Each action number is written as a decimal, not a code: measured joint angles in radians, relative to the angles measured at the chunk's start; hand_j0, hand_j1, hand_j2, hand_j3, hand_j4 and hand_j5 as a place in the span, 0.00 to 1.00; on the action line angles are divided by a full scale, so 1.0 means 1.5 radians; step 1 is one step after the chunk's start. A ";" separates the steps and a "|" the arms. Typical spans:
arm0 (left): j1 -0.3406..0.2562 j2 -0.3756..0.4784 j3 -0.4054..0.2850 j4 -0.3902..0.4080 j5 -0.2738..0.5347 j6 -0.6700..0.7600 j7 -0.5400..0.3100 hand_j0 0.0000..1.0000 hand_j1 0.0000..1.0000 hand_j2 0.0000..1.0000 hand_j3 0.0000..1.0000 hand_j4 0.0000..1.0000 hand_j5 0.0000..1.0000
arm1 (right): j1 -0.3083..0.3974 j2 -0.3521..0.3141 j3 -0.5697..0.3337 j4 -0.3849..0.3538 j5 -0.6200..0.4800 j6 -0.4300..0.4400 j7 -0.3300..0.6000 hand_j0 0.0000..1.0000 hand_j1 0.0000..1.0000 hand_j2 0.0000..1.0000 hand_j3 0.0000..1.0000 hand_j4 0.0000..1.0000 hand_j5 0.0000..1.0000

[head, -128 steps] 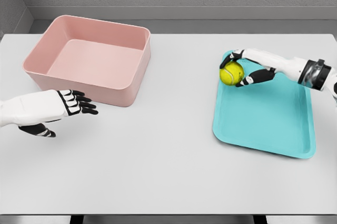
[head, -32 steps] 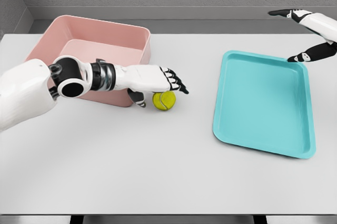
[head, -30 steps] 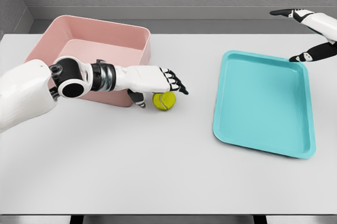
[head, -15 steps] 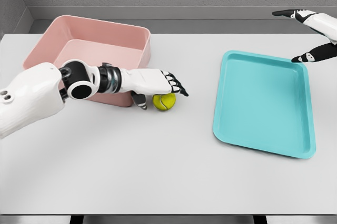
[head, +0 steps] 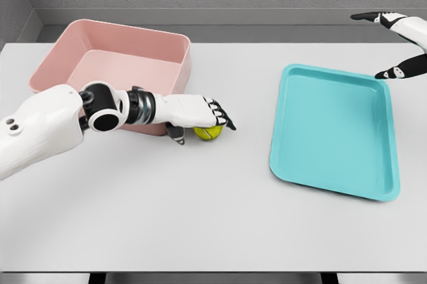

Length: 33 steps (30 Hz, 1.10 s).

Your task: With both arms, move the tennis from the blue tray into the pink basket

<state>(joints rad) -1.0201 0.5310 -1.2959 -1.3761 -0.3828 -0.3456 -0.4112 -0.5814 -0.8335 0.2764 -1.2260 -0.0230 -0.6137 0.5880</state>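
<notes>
Outside both pink basket [head: 117, 71] and blue tray [head: 333, 131], tennis ball [head: 208, 132] sits under the left robot hand's [head: 200, 114] spread fingers.

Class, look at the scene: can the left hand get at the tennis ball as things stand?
Probably yes: the left hand is already over the tennis ball, which lies on the table beside the pink basket, with nothing between them.

Tennis ball [head: 208, 132] yellow-green; basket [head: 175, 91] pink; tray [head: 333, 131] turquoise; table [head: 200, 211] pale grey; left robot hand [head: 203, 114] white, black fingertips.
</notes>
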 measured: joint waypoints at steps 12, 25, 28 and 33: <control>0.000 -0.003 -0.004 -0.001 -0.020 0.000 0.002 0.79 0.79 0.79 0.79 0.79 0.79 | 0.001 -0.003 0.000 0.007 0.000 0.000 0.000 1.00 1.00 1.00 1.00 1.00 1.00; 0.000 -0.005 -0.004 -0.003 -0.034 -0.007 0.004 0.49 0.49 0.49 0.49 0.49 0.49 | 0.000 -0.003 -0.001 0.012 -0.001 0.000 0.000 1.00 1.00 1.00 1.00 1.00 1.00; -0.003 -0.004 -0.004 -0.007 -0.037 -0.014 0.003 0.44 0.44 0.44 0.44 0.44 0.44 | 0.000 -0.003 -0.001 0.012 -0.001 0.000 0.000 1.00 1.00 1.00 1.00 1.00 1.00; -0.014 0.001 -0.004 -0.012 -0.036 -0.046 0.003 0.39 0.39 0.39 0.39 0.39 0.39 | 0.001 -0.003 -0.004 0.013 0.000 0.000 0.000 1.00 1.00 1.00 1.00 1.00 1.00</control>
<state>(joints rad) -1.0416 0.5320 -1.3021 -1.3941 -0.4363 -0.4142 -0.4061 -0.5798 -0.8386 0.2704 -1.2071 -0.0237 -0.6138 0.5880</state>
